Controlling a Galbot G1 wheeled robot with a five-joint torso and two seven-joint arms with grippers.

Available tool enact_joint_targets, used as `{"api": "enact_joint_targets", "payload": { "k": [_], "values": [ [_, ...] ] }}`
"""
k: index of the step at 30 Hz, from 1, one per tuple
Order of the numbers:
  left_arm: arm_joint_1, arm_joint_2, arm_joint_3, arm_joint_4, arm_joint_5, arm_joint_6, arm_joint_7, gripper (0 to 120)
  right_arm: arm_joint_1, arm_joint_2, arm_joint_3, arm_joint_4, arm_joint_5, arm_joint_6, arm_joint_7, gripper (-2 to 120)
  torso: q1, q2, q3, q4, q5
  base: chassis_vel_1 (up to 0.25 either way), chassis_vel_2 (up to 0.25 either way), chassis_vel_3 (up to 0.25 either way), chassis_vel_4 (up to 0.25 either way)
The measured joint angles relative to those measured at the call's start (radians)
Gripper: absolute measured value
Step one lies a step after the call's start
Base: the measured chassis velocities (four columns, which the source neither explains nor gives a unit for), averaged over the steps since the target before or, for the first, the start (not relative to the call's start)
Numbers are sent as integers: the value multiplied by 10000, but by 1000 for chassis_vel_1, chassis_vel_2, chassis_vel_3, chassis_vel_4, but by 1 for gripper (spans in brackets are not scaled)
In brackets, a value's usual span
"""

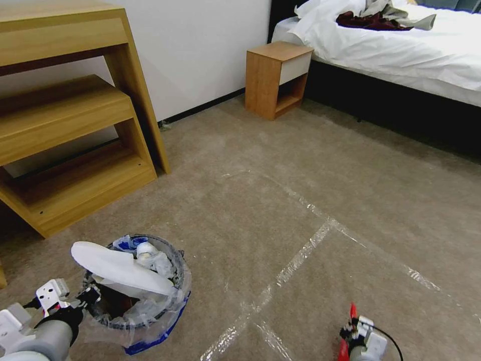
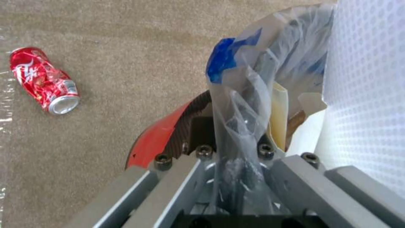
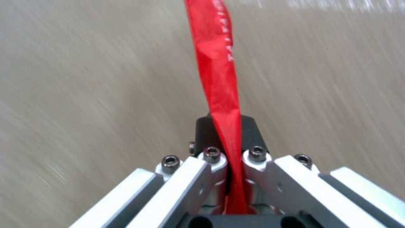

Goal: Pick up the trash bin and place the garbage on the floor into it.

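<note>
The right gripper [image 3: 231, 139] has its fingers clamped tight on a red wrapper [image 3: 215, 63], a thin strip of foil pinched between the two dark pads and sticking straight out past them. From where I stand, that gripper [image 1: 350, 328] sits low at the robot's right front, above the floor [image 1: 310, 165], with the wrapper [image 1: 352, 311] poking up from it.

The left gripper [image 2: 236, 136] is closed at the rim of the trash bin [image 2: 158, 136], with only a fold of the clear plastic bag [image 2: 249, 91] caught in the pinch, beside the red wall. In the head view the same gripper [image 1: 87, 296] holds the bin [image 1: 150, 321] at the robot's left front, at the rim nearest the arm. Whether the bin touches the carpet I cannot tell.

A white slipper [image 1: 117, 268] lies across the bin's mouth, one end jutting past the rim, and crumpled white tissue [image 1: 150, 255] sits beside it inside. The left wrist camera also catches a pale paper edge [image 2: 279, 114] tucked into the liner.

A red can [image 2: 44, 79] lies on its side on the carpet, well apart from the bin, next to a strip of shiny tape [image 2: 5, 95]. More tape strips [image 1: 305, 250] cross the floor between the two arms.

Farther back stand a wooden desk [image 1: 65, 125], a small nightstand [image 1: 275, 77] and a bed [image 1: 401, 50] with white sheets.
</note>
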State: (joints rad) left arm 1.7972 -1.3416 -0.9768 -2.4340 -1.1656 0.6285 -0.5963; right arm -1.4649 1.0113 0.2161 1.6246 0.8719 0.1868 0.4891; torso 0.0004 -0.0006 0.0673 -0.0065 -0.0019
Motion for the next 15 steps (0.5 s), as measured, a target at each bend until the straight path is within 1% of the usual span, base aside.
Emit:
{"api": "enact_joint_targets", "payload": {
  "k": [1, 2, 3, 4, 6, 8, 9, 10, 12, 14, 15],
  "values": [
    [6, 3, -2, -12, -1, 6, 1, 0, 265, -47, 266, 235, -212, 770, -902, 0, 0, 0, 0, 2, 1, 0, 0, 0, 0],
    [6, 3, -2, -12, -1, 6, 1, 0, 265, -47, 266, 235, -212, 770, -902, 0, 0, 0, 0, 2, 1, 0, 0, 0, 0],
    [6, 3, -2, -16, -1, 5, 0, 0, 356, -72, 360, 327, -255, 1026, -1218, 0, 0, 0, 0, 3, 1, 0, 0, 0, 0],
    [5, 2, 3, -31, -6, 8, 0, 0, 721, -214, 714, 791, -259, 1882, -2461, 0, 0, 1, 1, 4, -1, 0, 0, 0, 0],
    [5, 1, 4, -32, -7, 9, 0, 0, 791, -245, 776, 887, -244, 2006, -2642, 0, 0, 0, 1, 5, -1, 0, 0, 0, 0],
    [2, -2, 6, -35, -15, 10, 6, 0, 1269, -498, 1227, 1643, 104, 2625, -3871, 0, 0, 0, 0, 3, -1, 0, 0, 0, 0],
    [2, 7, -8, -44, -64, 10, 7, 0, 1406, -592, 1323, 1890, 241, 2718, -4173, 0, 0, 1, 0, 3, -2, 0, 0, 0, 0],
    [2, 7, -8, -44, -64, 10, 7, 0, 1406, -592, 1323, 1890, 241, 2718, -4173, 0, 0, 1, 0, 3, -2, 0, 0, 0, 0],
    [-16, 50, -59, -88, -317, 10, -67, 0, 1700, -842, 1398, 2449, 680, 2840, -4747, 0, 0, 1, 0, 4, 0, 0, 0, 0, 0],
    [-42, 97, -103, -135, -558, 10, -116, 0, 2045, -1256, 1322, 3187, 1373, 2862, -5774, 0, 0, 0, 0, 1, 0, 0, 0, 0, 0],
    [-42, 97, -103, -135, -558, 10, -116, 0, 2045, -1256, 1322, 3187, 1373, 2862, -5774, 0, 0, 0, 0, 1, 0, 0, 0, 0, 0]
  ]
}}
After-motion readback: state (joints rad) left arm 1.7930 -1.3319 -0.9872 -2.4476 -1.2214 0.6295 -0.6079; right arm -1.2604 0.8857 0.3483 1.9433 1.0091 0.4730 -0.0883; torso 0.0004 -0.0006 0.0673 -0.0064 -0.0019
